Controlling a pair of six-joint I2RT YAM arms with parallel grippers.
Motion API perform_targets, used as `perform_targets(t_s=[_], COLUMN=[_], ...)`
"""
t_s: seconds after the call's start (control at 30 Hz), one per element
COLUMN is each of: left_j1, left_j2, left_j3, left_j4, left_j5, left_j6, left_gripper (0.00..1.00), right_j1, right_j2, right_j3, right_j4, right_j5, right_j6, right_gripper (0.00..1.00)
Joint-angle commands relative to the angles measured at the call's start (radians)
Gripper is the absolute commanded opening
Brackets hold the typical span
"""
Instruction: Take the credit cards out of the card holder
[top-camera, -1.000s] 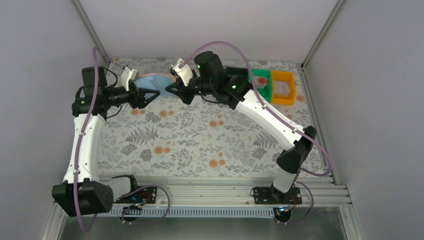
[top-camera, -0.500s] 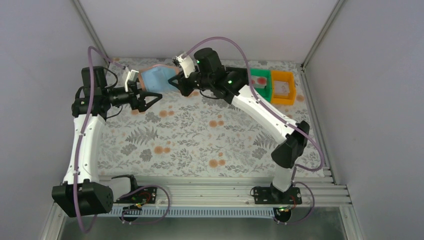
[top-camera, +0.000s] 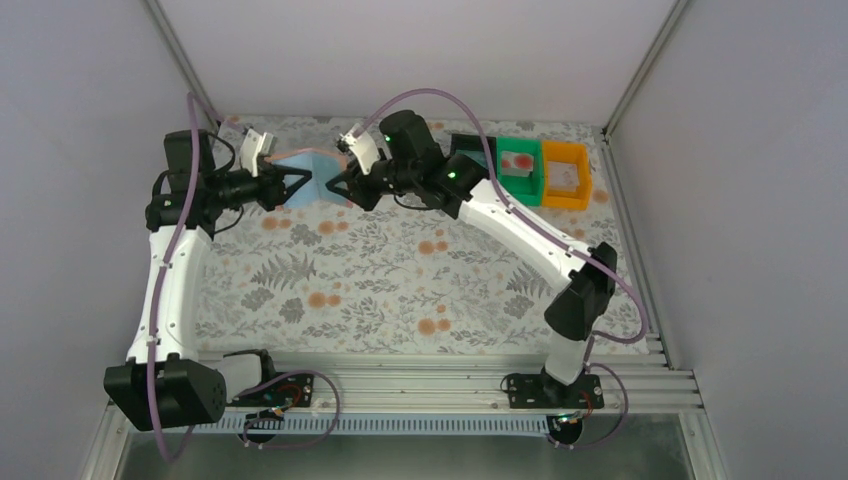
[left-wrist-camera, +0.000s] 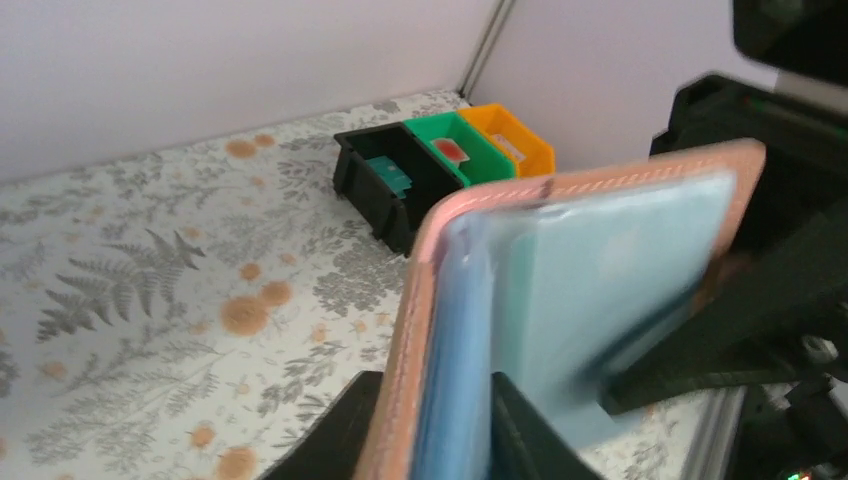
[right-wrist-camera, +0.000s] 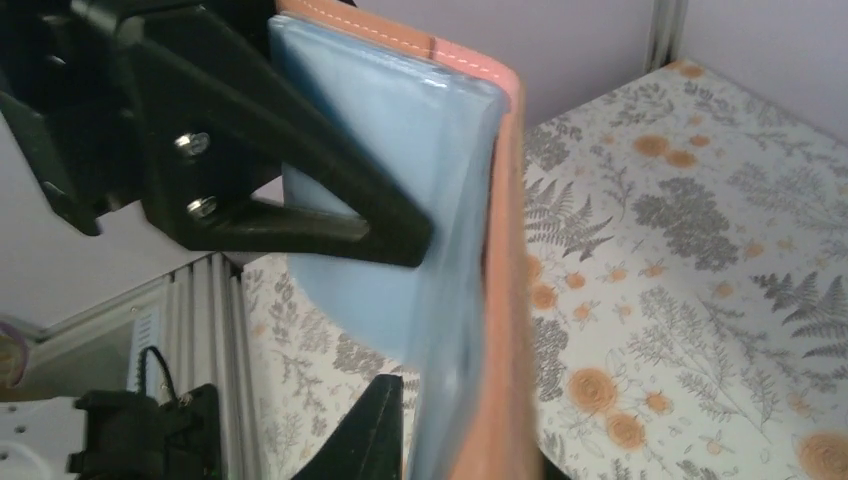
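Black, green, orange bins (top-camera: 520, 187), perhaps floral cloth (top-camera: 400, 280)

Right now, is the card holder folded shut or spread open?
Spread open: the card holder's light blue inside faces up in the top view, held between the left gripper and right gripper.

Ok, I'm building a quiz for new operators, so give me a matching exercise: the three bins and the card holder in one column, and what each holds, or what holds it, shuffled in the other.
Column one:
1. black bin
2. green bin
3. orange bin
4. card holder

Column two:
A. holds the card with a red mark
B. gripped by the left gripper and the right gripper
C. holds the teal card
D. holds the pale card

Pairs: 1-C, 2-A, 3-D, 4-B.
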Motion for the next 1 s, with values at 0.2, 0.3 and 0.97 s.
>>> perform_targets(t_s=[0.2,0.3,0.97], left_j1=[0.002,0.002,0.002], left_j2=[-0.024,-0.023,-0.030], left_j3=[-0.004,-0.003,-0.003], left_j4=[-0.018,-0.022,-0.034], left_j5=[0.132,0.157,0.202], left_j6=[0.053,0.059,0.074], left_gripper=[0.02,0.02,0.03], right_j1=[-0.140,-0.161,-0.133], right_j2=[-0.186,-0.192,-0.064], right_j3=[-0.173,-0.194,-0.170], right_j4=[0.068,0.079,0.165], right_j5=[-0.307,-0.295,-0.319], right_j6=[-0.150,-0.143,-0.063], right_gripper=[0.51,0.46,0.54])
